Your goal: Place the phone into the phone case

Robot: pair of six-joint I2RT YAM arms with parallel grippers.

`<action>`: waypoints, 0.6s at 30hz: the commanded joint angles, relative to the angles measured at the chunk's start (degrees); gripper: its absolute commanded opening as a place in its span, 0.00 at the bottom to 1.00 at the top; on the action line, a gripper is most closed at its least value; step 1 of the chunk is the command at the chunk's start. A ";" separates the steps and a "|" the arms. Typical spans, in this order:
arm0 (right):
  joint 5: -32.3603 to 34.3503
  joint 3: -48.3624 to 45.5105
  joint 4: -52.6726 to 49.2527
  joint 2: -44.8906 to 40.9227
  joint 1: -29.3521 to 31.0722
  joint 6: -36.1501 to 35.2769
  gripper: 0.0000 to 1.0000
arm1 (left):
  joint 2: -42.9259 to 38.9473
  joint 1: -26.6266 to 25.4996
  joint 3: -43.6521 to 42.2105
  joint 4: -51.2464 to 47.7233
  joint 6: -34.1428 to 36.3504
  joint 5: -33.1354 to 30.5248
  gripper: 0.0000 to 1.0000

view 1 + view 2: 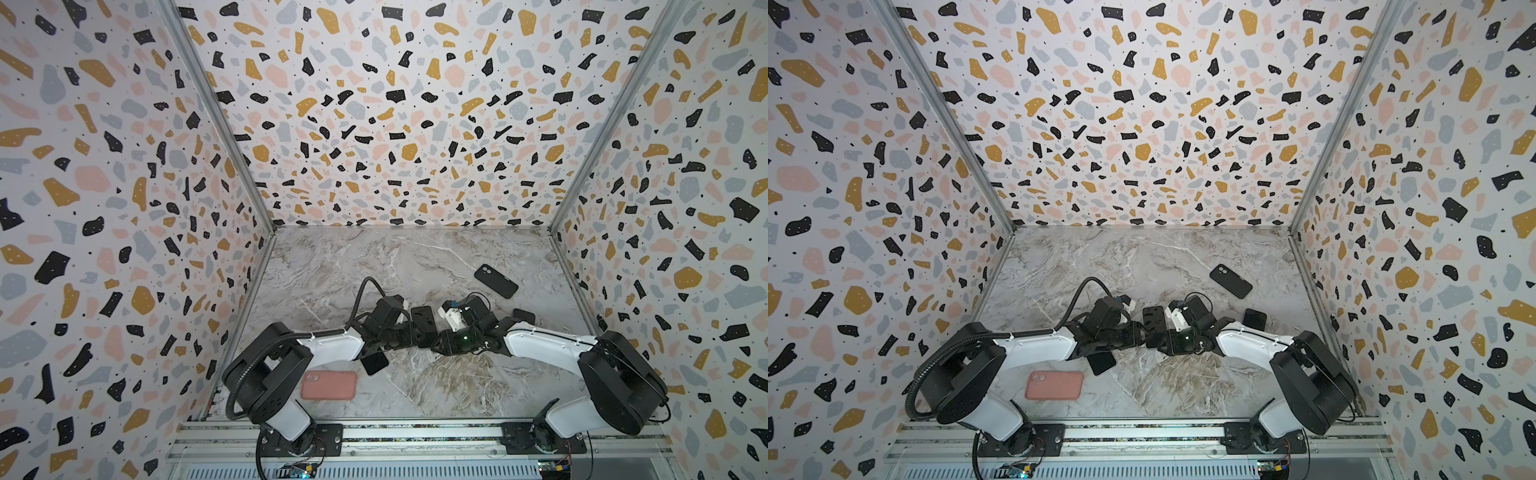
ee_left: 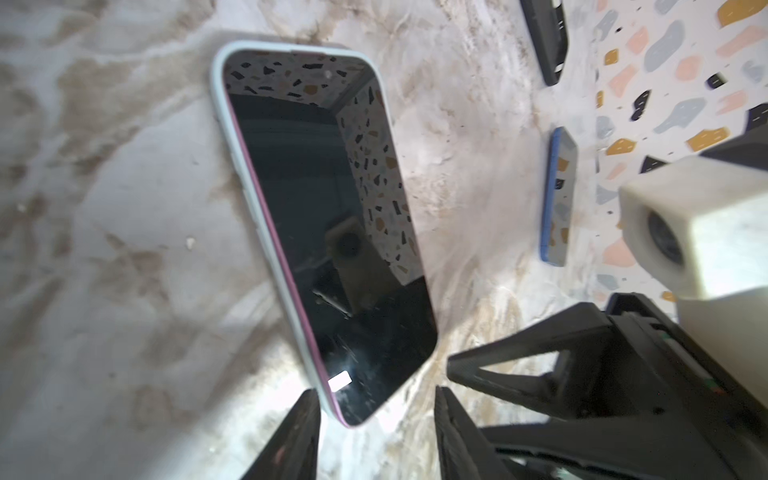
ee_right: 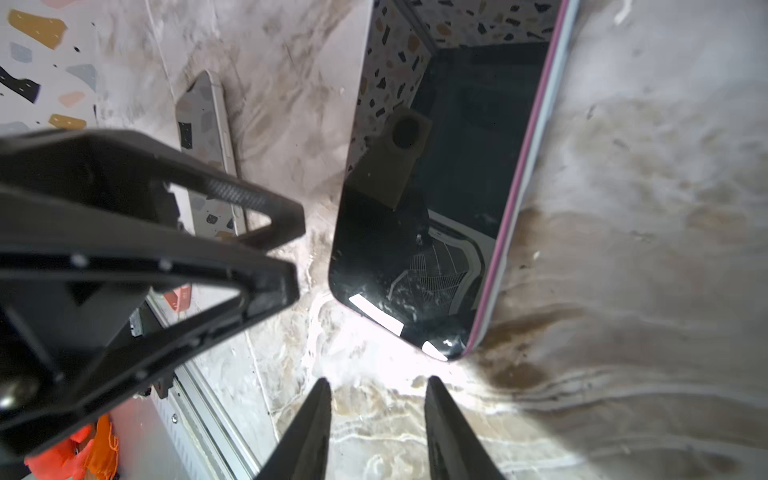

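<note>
The phone (image 1: 423,326) lies flat on the bench (image 1: 374,257), about in the middle, with its dark screen facing up; its long sides run from the front edge toward the back edge; its edge is pale with a thin pink line. The two arms meet at the phone, one from each side. The left gripper (image 2: 376,399) has its two fingers apart; one corner of the phone pokes in between them and sits close to one finger (image 2: 299,436), but I cannot tell if they touch. The right gripper (image 3: 378,380) also has its fingers apart; nothing is between them, and the near corner of the phone lies just past its tips. A pink case (image 1: 329,385) lies flat near the front left corner of the bench, well apart from the phone. A black case (image 1: 496,281) lies tilted near the right edge, toward the back. A second phone (image 1: 374,362) lies partly under the left arm, between the pink case and the middle of the bench. A blue phone (image 2: 559,195) lies close to the right edge, partly hidden by the right arm in both top views.
</note>
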 commanded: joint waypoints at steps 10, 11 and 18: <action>1.10 1.14 3.06 1.63 -2.67 2.93 0.39 | -0.12 -0.19 -1.24 -1.91 -4.27 0.90 0.45; 0.93 1.23 3.20 1.79 -2.74 2.93 0.39 | 0.23 -0.19 -1.14 -1.70 -4.35 1.08 0.44; 0.14 1.25 3.93 2.85 -2.71 2.93 0.39 | 1.29 -0.19 -1.15 -0.90 -4.61 0.93 0.31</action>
